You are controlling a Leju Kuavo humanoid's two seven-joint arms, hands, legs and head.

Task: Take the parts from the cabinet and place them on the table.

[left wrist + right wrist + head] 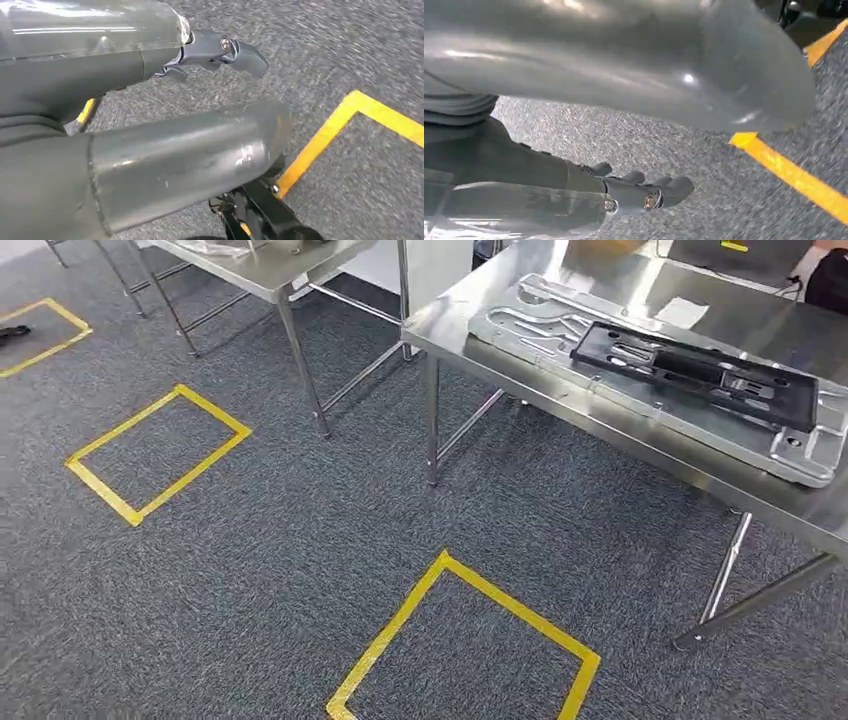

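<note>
Overhead, two stacked parts: black plate (700, 375) on silver panel (660, 370).

I see grey carpet (280, 540), three yellow tape squares (158, 453) marked on it, a second steel table (262, 270) at far left with crossbars under it, a small dark object (14, 332) inside the farthest square

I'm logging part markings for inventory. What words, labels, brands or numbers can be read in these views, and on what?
None can be read.
Black part and metal panel on the steel table: no legible marking.
Yellow tape squares on the carpet: plain, no text.
Left hand and right hand: no lettering visible.
</note>
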